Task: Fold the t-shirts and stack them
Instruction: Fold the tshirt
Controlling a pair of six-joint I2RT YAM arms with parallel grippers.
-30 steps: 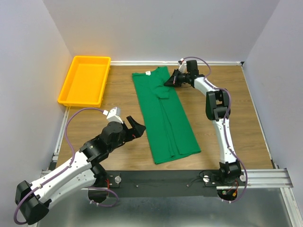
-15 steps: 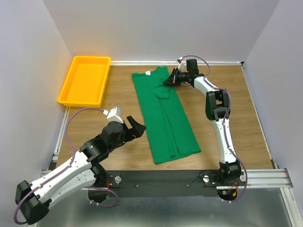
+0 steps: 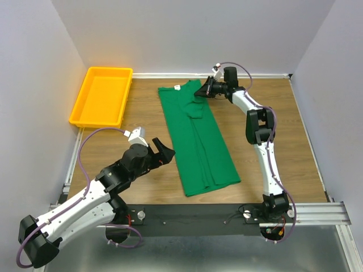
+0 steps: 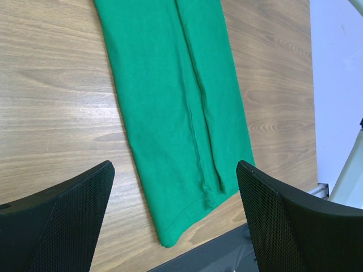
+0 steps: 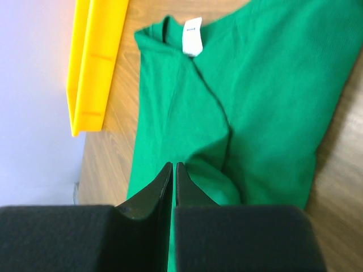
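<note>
The emerald-green t-shirt (image 3: 195, 136) lies flat on the wooden table, folded into a long narrow strip, its collar and white neck label (image 3: 178, 86) at the far end. My right gripper (image 3: 201, 92) is shut and sits at the shirt's far right edge. In the right wrist view its tips (image 5: 173, 165) meet over the shirt (image 5: 255, 102) beside a raised fabric fold, with nothing seen between them; the label (image 5: 193, 37) lies beyond. My left gripper (image 3: 164, 153) is open and empty, left of the strip's lower half. Its wide-apart jaws (image 4: 174, 187) frame the shirt's hem (image 4: 170, 85).
A yellow plastic tray (image 3: 95, 121) stands empty at the far left corner and also shows in the right wrist view (image 5: 93, 62). A black mounting rail (image 3: 198, 215) runs along the near table edge just below the hem. White walls close in on three sides.
My right gripper has shifted slightly up and left along the shirt's far right edge. The shirt and my left arm have stayed put.
</note>
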